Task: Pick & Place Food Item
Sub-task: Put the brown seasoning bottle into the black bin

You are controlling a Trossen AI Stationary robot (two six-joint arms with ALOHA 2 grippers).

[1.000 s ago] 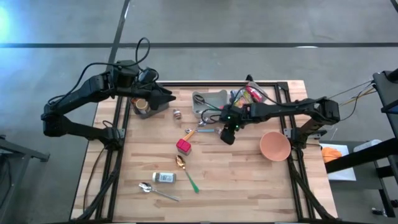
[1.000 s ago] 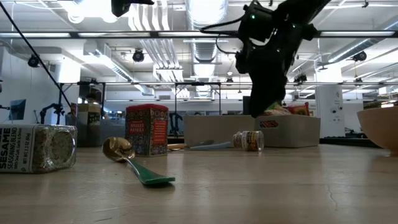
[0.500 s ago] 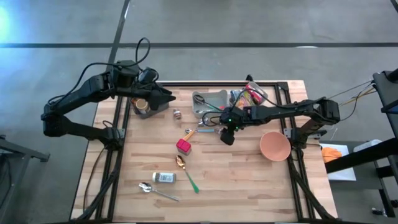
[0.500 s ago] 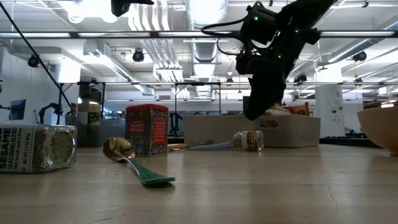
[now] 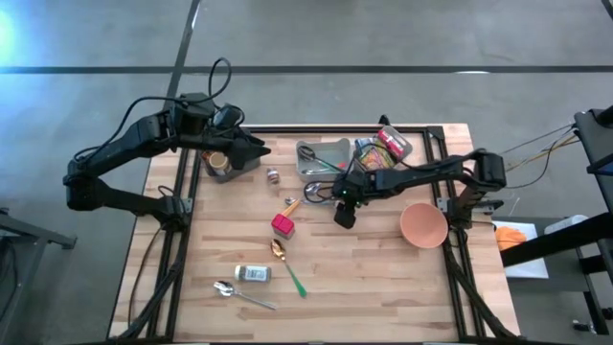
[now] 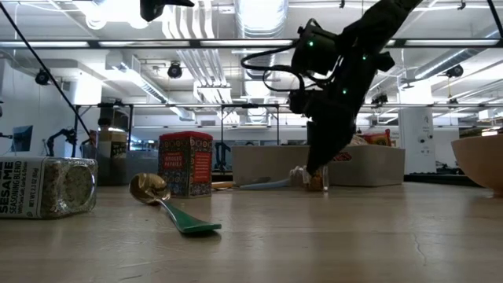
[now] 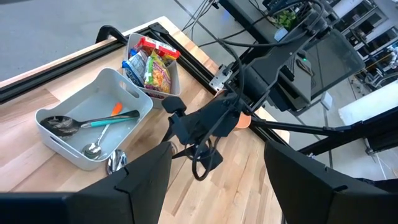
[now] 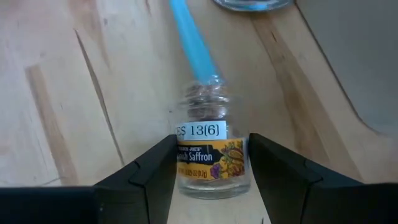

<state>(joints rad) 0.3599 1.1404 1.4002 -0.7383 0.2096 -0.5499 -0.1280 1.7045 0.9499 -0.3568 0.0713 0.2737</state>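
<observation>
Wooden counter [image 5: 383, 278], scattered with utensils and jars. Left end effector [image 5: 257, 150] parked at the far left corner over a small cup [image 5: 219, 163], fingers [image 7: 143, 180] parted and empty. Right end effector [image 5: 342, 215] lowered mid-counter, fingers [image 8: 155, 171] spread either side of a saffron jar [image 8: 211, 158] lying on the wood, grip not clearly made. Grey tray [image 7: 93, 118] with spoons nearby, snack bin [image 7: 152, 65] beside it. Jar touching a blue handle [image 8: 193, 46].

Red tin [image 5: 282, 226], green-handled gold spoon [image 5: 284, 264], salmon bowl [image 5: 423, 224], pale wooden table [image 5: 383, 278].
</observation>
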